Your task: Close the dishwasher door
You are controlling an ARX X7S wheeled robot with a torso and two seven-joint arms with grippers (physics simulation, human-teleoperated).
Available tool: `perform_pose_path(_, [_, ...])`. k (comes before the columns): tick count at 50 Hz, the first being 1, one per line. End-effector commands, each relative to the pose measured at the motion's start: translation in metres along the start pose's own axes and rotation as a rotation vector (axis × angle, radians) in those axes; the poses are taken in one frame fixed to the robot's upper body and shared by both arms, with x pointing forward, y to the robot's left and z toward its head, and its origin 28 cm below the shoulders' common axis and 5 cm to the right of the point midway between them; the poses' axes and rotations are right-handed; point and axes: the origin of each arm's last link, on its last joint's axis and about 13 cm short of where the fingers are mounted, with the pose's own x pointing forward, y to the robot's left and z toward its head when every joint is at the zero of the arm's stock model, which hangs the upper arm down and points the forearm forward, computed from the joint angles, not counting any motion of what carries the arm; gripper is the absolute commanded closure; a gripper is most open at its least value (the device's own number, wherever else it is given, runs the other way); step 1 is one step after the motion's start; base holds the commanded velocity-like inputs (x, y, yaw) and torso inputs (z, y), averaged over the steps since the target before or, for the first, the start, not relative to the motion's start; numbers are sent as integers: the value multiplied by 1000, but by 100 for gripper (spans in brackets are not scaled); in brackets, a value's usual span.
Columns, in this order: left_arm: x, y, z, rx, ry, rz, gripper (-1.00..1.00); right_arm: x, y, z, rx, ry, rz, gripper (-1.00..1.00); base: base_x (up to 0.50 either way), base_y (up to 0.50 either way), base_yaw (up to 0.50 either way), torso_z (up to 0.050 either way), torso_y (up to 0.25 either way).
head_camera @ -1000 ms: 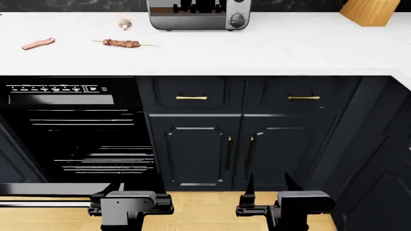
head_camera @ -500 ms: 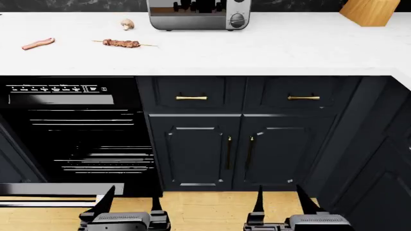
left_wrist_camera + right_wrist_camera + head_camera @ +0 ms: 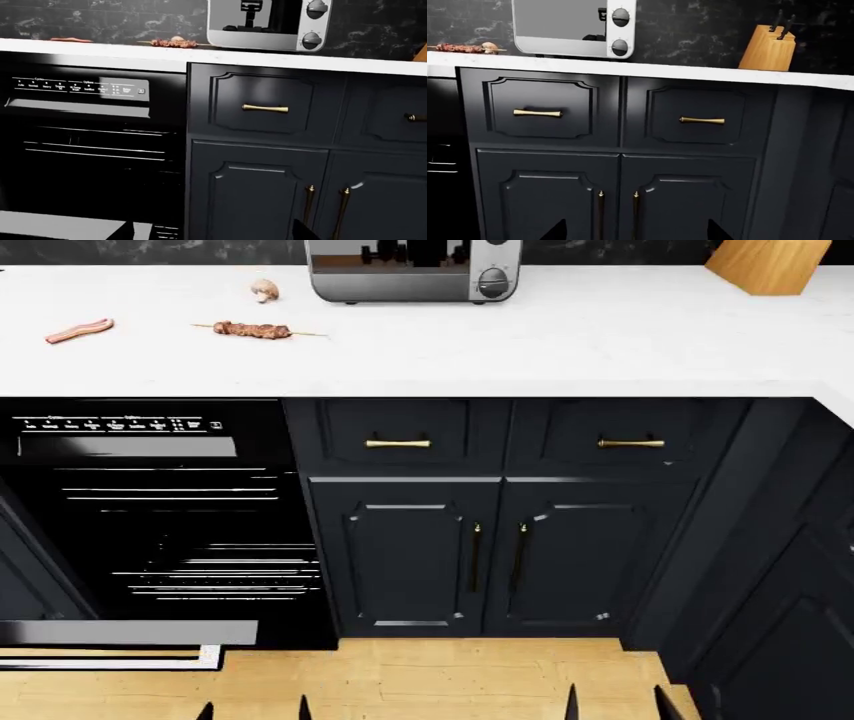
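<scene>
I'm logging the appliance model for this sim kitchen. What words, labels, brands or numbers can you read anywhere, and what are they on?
Dishwasher control strip: white lettering in small groups, partly readable in the left wrist view: "Cycles", "Options", "Normal", "Heavy".
Toaster oven: two knobs, no readable markings.
Knife block, navy cabinets, countertop: no text.
No brand or number is legible.

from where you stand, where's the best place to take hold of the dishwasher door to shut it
Probably its free front edge, lifted from underneath. The dishwasher door lies dropped open and near flat, low on the left, hinged at the cabinet side, so the outer edge should give the most leverage. The left tool is open and nearest to it.
</scene>
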Motion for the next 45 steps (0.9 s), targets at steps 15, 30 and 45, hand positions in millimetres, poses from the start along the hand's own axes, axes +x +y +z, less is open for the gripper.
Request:
perform_pose_path(15, [-58, 2, -13, 25, 16, 46, -100, -50, -11, -12, -13, 34, -8, -100, 0, 0, 0, 0, 0])
perform_pose_path(30, [-76, 7, -14, 22, 43, 69, -100, -59, -11, -12, -27, 55, 15, -100, 0, 0, 0, 0, 0])
perform_pose_path(45, [-77, 7, -14, 17, 43, 72, -100, -59, -12, -14, -40, 79, 32, -100, 0, 0, 0, 0, 0])
